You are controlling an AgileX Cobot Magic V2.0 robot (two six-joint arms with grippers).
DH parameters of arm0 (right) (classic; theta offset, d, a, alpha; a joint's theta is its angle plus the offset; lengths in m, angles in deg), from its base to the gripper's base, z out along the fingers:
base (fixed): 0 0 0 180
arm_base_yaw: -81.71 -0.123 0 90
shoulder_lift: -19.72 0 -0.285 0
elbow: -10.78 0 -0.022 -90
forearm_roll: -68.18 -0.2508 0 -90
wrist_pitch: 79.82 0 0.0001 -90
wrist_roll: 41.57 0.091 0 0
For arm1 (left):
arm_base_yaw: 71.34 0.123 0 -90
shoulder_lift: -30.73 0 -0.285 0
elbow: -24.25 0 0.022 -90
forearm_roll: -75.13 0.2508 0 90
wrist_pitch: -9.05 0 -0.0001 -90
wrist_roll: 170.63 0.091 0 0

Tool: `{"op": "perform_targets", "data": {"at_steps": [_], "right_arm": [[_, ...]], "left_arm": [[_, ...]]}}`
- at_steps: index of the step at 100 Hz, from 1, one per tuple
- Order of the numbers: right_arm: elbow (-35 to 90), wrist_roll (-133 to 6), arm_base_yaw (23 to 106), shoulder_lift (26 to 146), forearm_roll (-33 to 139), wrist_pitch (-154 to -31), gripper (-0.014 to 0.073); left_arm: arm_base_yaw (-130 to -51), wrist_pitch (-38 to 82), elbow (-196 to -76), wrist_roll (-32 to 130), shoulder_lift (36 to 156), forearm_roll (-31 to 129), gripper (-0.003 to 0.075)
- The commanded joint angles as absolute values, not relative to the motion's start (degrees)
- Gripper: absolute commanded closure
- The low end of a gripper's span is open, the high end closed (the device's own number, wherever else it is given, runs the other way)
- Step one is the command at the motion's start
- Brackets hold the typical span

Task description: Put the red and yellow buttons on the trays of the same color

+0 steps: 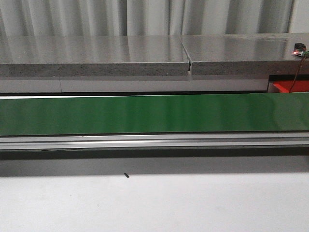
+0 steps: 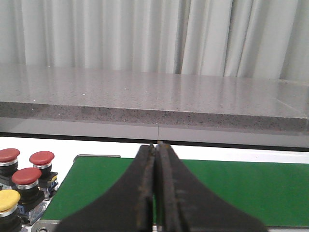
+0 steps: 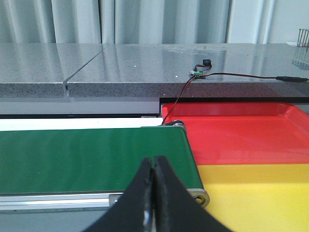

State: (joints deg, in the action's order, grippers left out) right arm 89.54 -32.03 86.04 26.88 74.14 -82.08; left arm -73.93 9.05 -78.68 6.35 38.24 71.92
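Nothing sorted yet, by my reading: red tray (image 3: 241, 137) and yellow tray (image 3: 260, 193) lay bare. Red buttons (image 2: 41, 158) and yellow button (image 2: 7, 200) waited beside the conveyor belt (image 1: 154, 113). Left pincer (image 2: 155, 193) and right pincer (image 3: 153, 198) both clenched — empty.

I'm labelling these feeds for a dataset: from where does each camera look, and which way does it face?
Front view: looks forward over the white table at the green conveyor belt and grey counter; no part of the robot shows.
Left wrist view: on the left arm, over the belt's end by the red and yellow buttons; the shut left gripper shows.
Right wrist view: on the right arm, at the belt's other end by the red tray and yellow tray; the shut right gripper shows.
All three share belt and counter.
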Motion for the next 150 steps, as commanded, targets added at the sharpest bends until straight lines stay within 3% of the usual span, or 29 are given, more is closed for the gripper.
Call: {"op": "perform_targets", "data": {"at_steps": [1,64,82,114,150], "right_arm": [[88.63,-32.14,86.28,25.82,74.36,-77.89,0.066],[88.63,-32.14,86.28,25.82,74.36,-77.89,0.066],[88.63,-32.14,86.28,25.82,74.36,-77.89,0.066],[88.63,-32.14,86.28,25.82,74.36,-77.89,0.066],[88.63,-32.14,86.28,25.82,74.36,-77.89,0.066]], "left_arm": [[-74.06,4.25,-76.88,6.22,36.31,71.4,0.0741],[-74.06,4.4,-76.96,6.22,36.31,71.4,0.0741],[-74.06,12.82,-83.45,6.22,37.38,72.73,0.0741],[-74.06,26.53,-100.4,6.22,50.17,77.08,0.0741],[-74.06,33.3,-113.67,6.22,69.43,77.59,0.073]]}}
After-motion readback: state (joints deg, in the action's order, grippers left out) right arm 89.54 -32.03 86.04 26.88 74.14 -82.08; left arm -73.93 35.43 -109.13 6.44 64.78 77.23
